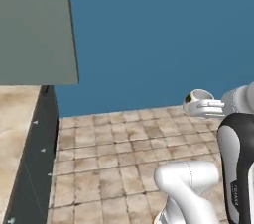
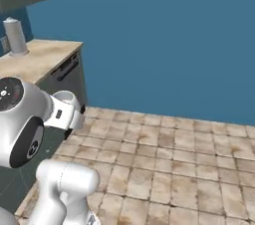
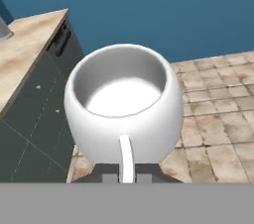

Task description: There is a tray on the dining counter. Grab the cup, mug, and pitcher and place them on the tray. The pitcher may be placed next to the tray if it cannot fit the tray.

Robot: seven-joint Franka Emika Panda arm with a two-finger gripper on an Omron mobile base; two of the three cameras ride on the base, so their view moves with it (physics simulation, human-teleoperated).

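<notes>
The white mug hangs in the air over the tiled floor, its mouth facing the hand camera and its inside bare. My gripper is shut on the mug's thin white handle, which runs down between the two dark fingertips. From the left base view the mug sits at the tip of the gripper near the right edge, in front of the blue wall. From the right base view the mug and the gripper are at the left, beside the arm. The tray, cup and pitcher are out of view.
A beige marbled counter over dark cabinet fronts runs along the left, with a grey canister on it. A grey wall cabinet hangs above. A blue wall stands ahead, beyond open tiled floor.
</notes>
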